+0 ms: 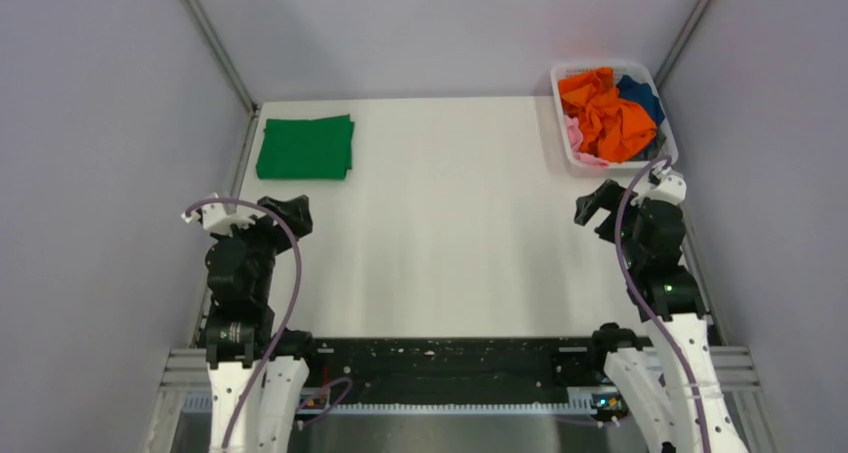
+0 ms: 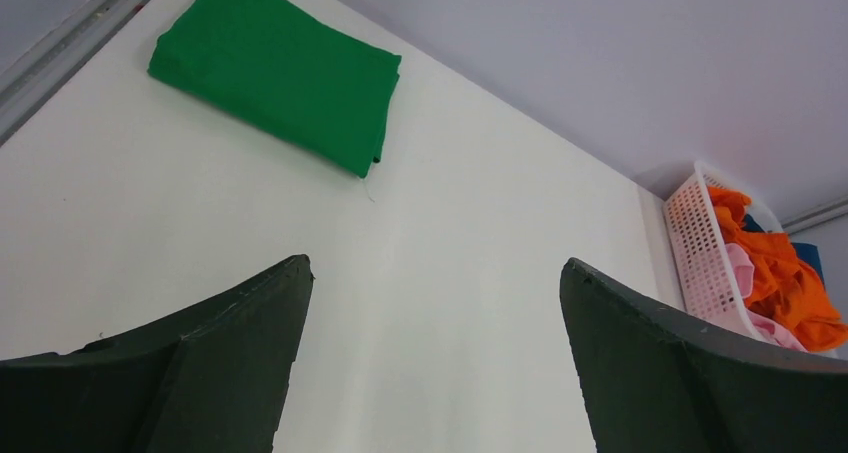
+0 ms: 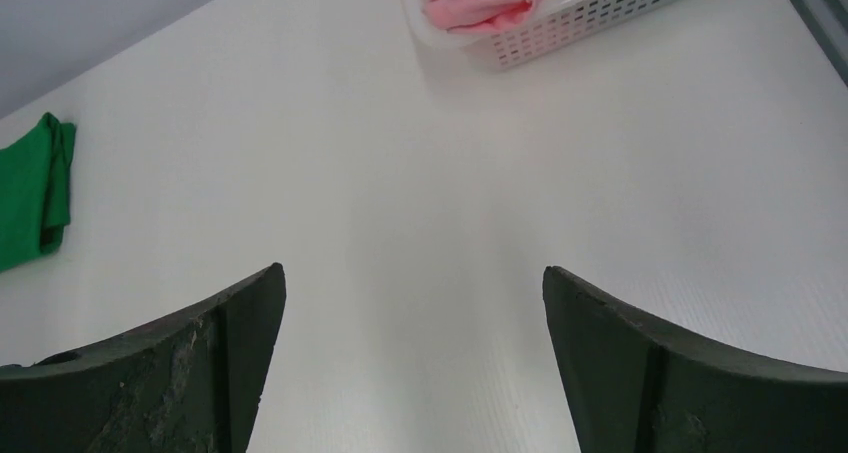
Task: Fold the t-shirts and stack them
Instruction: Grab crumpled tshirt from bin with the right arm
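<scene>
Up close: left gripper (image 2: pixel 435 263) and right gripper (image 3: pixel 412 270), both spread wide, holding nothing. Well beyond left gripper, folded green shirt (image 1: pixel 306 147) flat at table's (image 1: pixel 450 233) far-left corner. Far-right corner, just past right gripper: basket (image 2: pixel 700 253) with crumpled orange shirt (image 1: pixel 605 113) and pink shirt (image 3: pixel 470 8). Navy shirt (image 1: pixel 640 95) clear from above, outside right wrist's frame.

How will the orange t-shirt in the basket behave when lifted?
Probably floppy: the orange t-shirt lies crumpled in soft folds. It may drag the pink t-shirt along, since they lie piled together in the white basket.

Green t-shirt (image 1: pixel 305 147), orange t-shirt (image 1: pixel 600 113), white basket (image 2: pixel 700 248)
</scene>
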### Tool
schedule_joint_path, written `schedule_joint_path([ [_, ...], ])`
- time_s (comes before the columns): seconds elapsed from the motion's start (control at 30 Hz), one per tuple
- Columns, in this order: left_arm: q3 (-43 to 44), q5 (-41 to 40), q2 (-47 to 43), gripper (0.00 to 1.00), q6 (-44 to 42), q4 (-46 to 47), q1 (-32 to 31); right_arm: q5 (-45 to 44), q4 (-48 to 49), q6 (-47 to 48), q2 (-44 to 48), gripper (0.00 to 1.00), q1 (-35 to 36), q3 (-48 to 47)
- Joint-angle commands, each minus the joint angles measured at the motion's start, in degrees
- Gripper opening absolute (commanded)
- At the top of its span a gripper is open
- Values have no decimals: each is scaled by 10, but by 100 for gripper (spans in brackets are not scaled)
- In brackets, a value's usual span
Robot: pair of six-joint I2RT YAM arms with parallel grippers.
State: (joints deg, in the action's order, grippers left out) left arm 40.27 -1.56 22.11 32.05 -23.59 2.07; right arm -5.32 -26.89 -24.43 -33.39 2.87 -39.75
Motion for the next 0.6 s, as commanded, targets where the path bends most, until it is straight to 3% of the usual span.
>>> schedule_joint_path([
  [0.0,-10,-24,3,99,18,2,1,-2,55,2,-5,99,-4,-18],
  [0.13,-13,-15,33,99,27,2,1,10,130,35,-60,99,-4,-53],
  [0.4,-24,77,77,99,14,44,1,-125,112,101,-410,99,-15,-300],
  [0.57,-40,77,72,99,15,68,1,-127,106,111,-589,97,-50,-441],
])
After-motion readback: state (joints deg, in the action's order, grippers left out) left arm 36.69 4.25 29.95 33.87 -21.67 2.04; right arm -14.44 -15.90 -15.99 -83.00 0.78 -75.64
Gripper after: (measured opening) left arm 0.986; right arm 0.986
